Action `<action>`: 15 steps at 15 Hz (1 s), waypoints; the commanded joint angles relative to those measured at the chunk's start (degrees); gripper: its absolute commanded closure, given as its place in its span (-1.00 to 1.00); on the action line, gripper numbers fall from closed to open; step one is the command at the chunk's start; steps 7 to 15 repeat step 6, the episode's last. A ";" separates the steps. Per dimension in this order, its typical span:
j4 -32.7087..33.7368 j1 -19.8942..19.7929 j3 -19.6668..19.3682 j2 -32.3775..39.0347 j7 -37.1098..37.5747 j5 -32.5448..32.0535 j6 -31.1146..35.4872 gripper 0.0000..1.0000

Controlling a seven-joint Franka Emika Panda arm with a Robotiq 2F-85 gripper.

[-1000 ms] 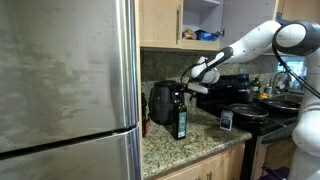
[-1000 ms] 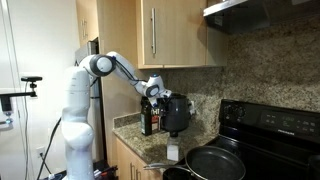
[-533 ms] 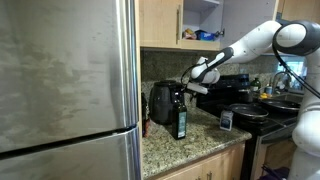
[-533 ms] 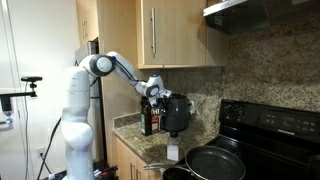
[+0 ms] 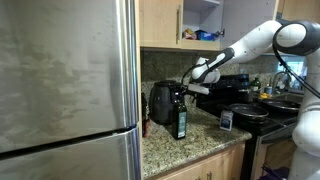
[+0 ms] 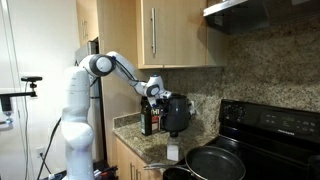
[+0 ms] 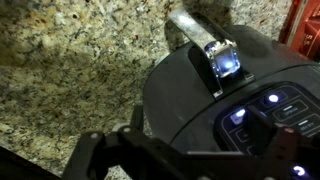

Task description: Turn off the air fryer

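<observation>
Air fryer [image 5: 160, 102] at the back edge of the granite table [image 5: 205, 135], with a dark bottle [image 5: 180, 120] upright just in front of it. The hand [image 5: 184, 88] is at the fryer's front. The wrist view shows lit buttons [image 7: 238, 117] beside a silver handle [image 7: 200, 35]. The hand is released, not clenched.

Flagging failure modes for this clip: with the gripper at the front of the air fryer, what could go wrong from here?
1. The lit buttons on the air fryer sit close together in the wrist view, so the gripper might press the wrong one.
2. The slim bottle stands close beside the air fryer, below the gripper in an exterior view; a sideways move could tip it.
</observation>
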 commanded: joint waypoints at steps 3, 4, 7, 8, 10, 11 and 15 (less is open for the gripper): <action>-0.08 0.41 -1.76 -0.25 6.50 -9.77 2.98 -1.00; 0.29 0.24 -1.32 -0.26 4.80 -8.35 1.32 -1.00; 0.17 0.12 -1.09 -0.02 3.65 -6.52 1.04 -1.00; 0.17 0.12 -1.09 -0.02 3.65 -6.52 1.04 -1.00; 0.17 0.12 -1.09 -0.02 3.65 -6.52 1.04 -1.00; 0.17 0.12 -1.09 -0.02 3.65 -6.52 1.04 -1.00; 0.17 0.12 -1.09 -0.02 3.65 -6.52 1.04 -1.00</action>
